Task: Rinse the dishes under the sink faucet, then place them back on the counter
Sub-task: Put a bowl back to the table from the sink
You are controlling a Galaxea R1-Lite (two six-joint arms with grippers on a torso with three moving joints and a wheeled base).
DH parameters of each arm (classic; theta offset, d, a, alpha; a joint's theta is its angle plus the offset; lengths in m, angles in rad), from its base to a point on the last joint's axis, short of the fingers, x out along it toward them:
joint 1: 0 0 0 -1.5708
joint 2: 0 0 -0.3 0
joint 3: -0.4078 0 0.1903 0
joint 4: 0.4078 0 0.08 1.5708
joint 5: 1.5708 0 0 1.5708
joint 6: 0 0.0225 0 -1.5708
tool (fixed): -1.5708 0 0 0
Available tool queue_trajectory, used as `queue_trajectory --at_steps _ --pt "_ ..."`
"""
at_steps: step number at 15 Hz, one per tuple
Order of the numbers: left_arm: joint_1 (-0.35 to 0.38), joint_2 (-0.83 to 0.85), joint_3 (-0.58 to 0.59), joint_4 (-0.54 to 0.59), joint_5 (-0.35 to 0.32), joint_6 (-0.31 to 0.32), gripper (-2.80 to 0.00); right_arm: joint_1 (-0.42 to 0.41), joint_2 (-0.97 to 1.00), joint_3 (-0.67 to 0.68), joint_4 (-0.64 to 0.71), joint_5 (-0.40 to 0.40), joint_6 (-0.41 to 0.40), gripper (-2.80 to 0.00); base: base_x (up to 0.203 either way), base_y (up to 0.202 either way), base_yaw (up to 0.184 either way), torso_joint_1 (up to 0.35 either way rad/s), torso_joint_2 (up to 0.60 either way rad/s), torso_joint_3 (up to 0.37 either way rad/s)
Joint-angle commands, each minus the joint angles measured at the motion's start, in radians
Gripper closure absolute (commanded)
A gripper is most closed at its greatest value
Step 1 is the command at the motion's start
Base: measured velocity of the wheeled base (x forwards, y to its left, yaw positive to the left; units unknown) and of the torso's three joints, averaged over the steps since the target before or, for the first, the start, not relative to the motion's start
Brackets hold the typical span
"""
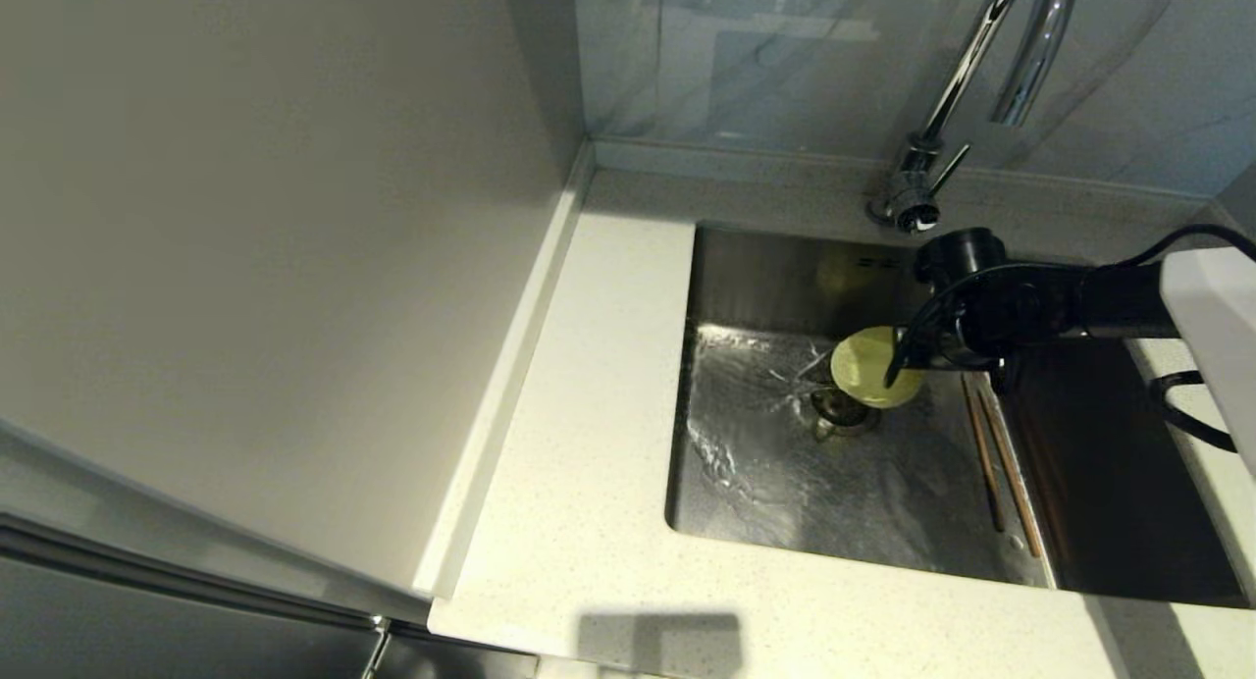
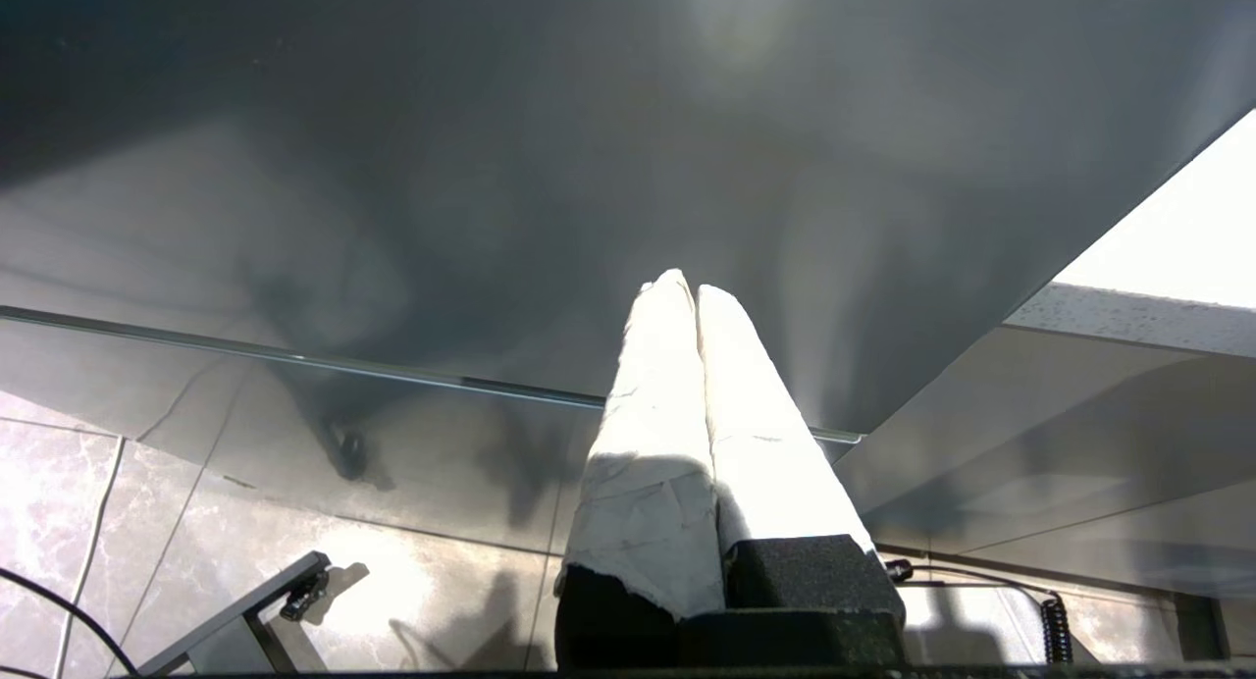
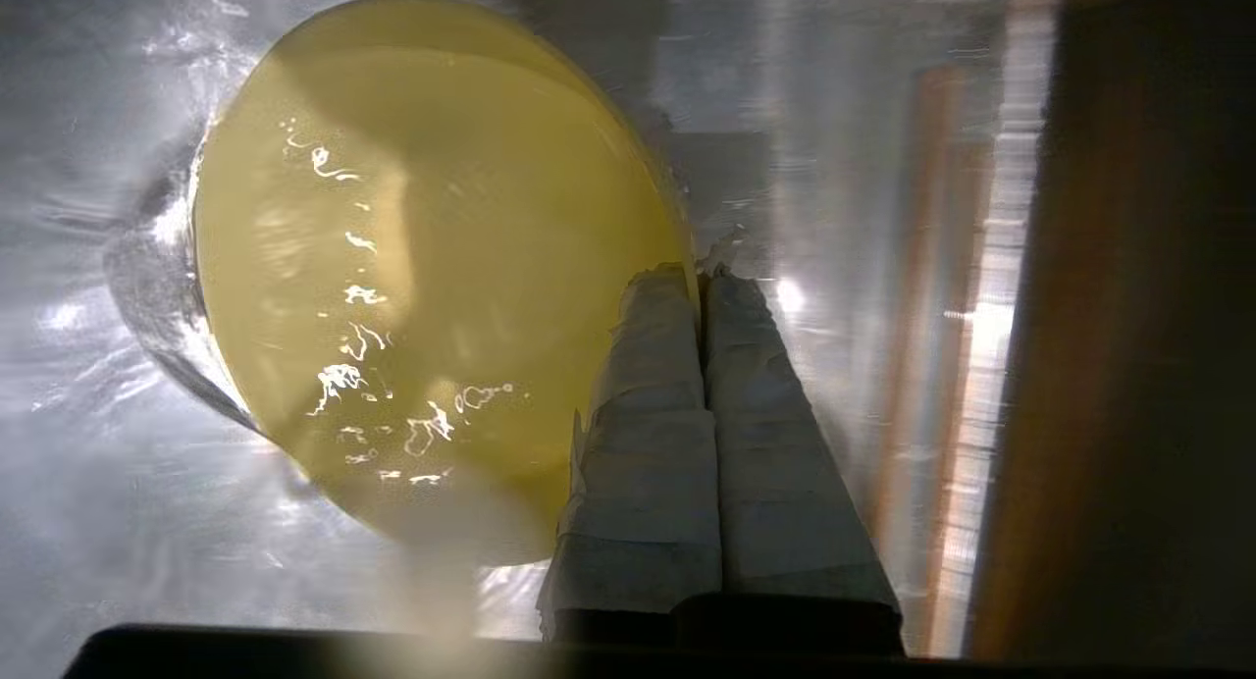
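Your right end effector (image 3: 702,282) is clamped on the rim of the yellow bowl (image 1: 868,365), tilted over the drain (image 1: 842,411), chopsticks (image 1: 1001,463) at its four o'clock. It looks light, stiff and slick: keep to the rim. The left end effector (image 2: 695,291) is parked, together.

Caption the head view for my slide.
Right tool grips yellow-green bowl over wet sink; chopsticks lie inside.

Hard overhead light falls on my counter (image 1: 589,522), leaving a square shadow at its near edge, while glare ripples across the wet sink (image 1: 785,463). Through my right wrist camera the bowl (image 3: 412,287) glistens with white highlights; the chopsticks (image 3: 932,365) smear, perhaps from motion. My left wrist view is dim, one corner overexposed.
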Motion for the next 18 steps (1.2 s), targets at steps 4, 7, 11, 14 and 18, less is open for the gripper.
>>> queue_trajectory --at_steps 4,7,11,14,18 --pt "0.000 -0.003 0.000 -0.001 0.001 0.000 0.00 -0.093 -0.088 0.029 0.000 -0.010 -0.077 0.00 0.000 0.000 0.000 0.000 0.00 0.000" --pt "0.000 -0.003 0.000 -0.001 0.001 0.000 0.00 -0.134 -0.163 0.094 -0.001 -0.011 -0.143 0.00 0.000 0.000 0.000 0.000 0.00 0.000" --pt "0.000 -0.003 0.000 -0.001 0.001 0.000 0.00 -0.167 -0.276 0.219 -0.027 -0.013 -0.168 0.00 0.000 0.000 0.000 0.000 0.00 0.000" --pt "0.000 -0.003 0.000 -0.001 0.001 0.000 0.00 -0.176 -0.330 0.329 -0.234 -0.019 -0.251 0.00 0.000 0.000 0.000 0.000 0.00 0.000" --pt "0.000 -0.003 0.000 -0.001 0.001 0.000 0.00 -0.189 -0.356 0.507 -0.619 -0.020 -0.445 0.00 0.000 0.000 0.000 0.000 0.00 0.000"
